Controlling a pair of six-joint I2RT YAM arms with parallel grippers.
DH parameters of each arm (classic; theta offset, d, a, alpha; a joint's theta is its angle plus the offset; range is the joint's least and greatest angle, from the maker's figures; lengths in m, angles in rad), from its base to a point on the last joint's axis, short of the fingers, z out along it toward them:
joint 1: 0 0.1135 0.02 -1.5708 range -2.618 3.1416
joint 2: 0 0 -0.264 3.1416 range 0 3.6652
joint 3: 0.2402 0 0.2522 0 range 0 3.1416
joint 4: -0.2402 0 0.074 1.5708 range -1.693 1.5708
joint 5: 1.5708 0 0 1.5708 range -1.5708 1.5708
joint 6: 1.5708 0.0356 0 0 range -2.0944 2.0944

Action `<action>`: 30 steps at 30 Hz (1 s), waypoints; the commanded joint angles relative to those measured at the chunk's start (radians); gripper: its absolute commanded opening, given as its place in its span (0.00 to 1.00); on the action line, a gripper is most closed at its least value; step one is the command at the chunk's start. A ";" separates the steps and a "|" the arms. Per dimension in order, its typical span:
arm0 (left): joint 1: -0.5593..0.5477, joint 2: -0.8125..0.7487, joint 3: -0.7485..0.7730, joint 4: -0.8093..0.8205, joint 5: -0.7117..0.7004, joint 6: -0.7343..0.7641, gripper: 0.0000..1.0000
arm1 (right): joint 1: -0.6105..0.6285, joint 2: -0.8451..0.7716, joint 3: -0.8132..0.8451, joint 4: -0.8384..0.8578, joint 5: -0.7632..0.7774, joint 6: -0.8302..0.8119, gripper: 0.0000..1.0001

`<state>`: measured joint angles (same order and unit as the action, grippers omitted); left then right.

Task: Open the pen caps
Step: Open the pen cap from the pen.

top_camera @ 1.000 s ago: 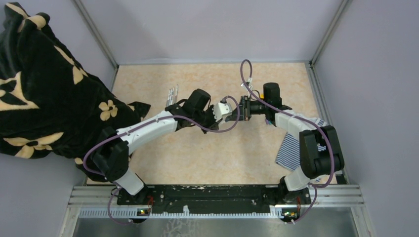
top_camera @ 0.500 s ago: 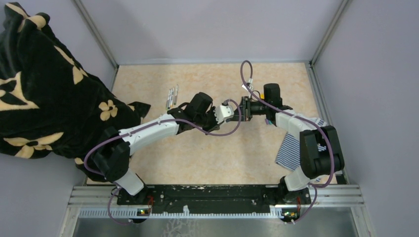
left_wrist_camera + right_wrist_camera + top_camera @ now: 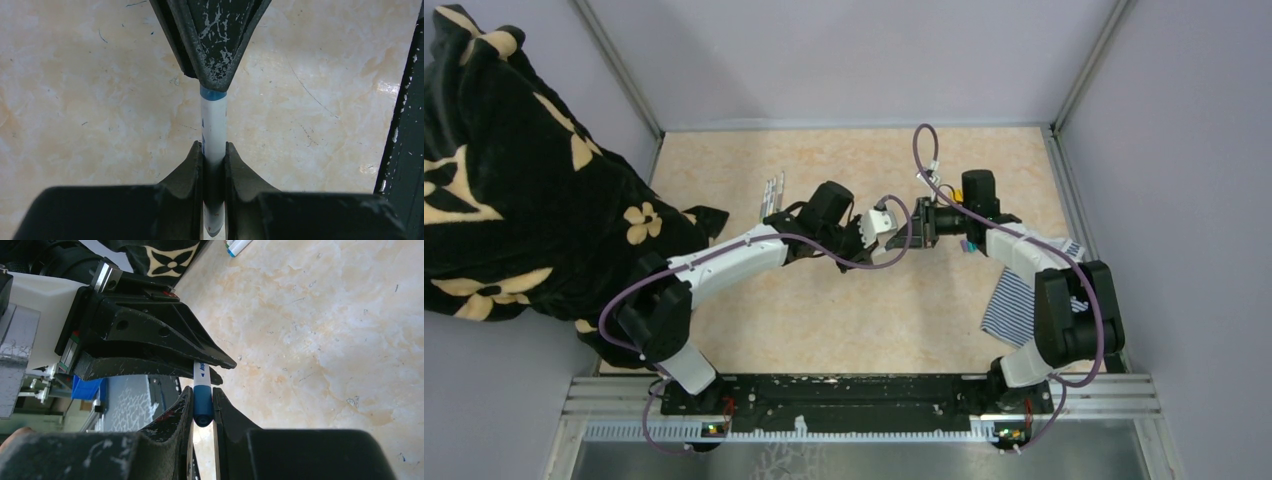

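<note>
A thin white-barrelled pen (image 3: pixel 213 120) with a blue cap (image 3: pixel 202 409) is hanging above the middle of the table (image 3: pixel 844 310), spanning both hands. The left hand (image 3: pixel 214 150) is pinching the white barrel, nearly closed; the right hand (image 3: pixel 202 392) is squeezing the cap, likewise nearly closed. The left wrist view is showing only a blue band at the cap end, while the right wrist view is showing the whole cap. The top view is adding spare pens (image 3: pixel 773 190) lying toward the table's far left.

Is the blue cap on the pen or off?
On: the blue cap in the right tool meets the white barrel without gap.
</note>
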<state>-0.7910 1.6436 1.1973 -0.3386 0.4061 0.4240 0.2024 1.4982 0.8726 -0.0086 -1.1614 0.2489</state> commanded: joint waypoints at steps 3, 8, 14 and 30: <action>0.011 0.002 -0.008 -0.055 -0.076 0.015 0.00 | -0.041 -0.029 0.064 0.011 -0.015 -0.013 0.00; 0.009 -0.029 -0.068 0.054 -0.300 0.022 0.00 | -0.064 -0.013 0.084 -0.007 -0.028 0.003 0.00; 0.008 -0.049 -0.090 0.068 -0.313 0.036 0.00 | -0.083 -0.019 0.089 -0.017 -0.033 -0.001 0.00; 0.052 0.017 0.023 -0.145 -0.075 0.050 0.00 | -0.104 -0.046 0.112 -0.118 -0.014 -0.126 0.00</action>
<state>-0.7918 1.6535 1.2217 -0.3058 0.3725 0.4576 0.1623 1.4986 0.9321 -0.1238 -1.1809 0.1646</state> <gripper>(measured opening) 0.173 0.149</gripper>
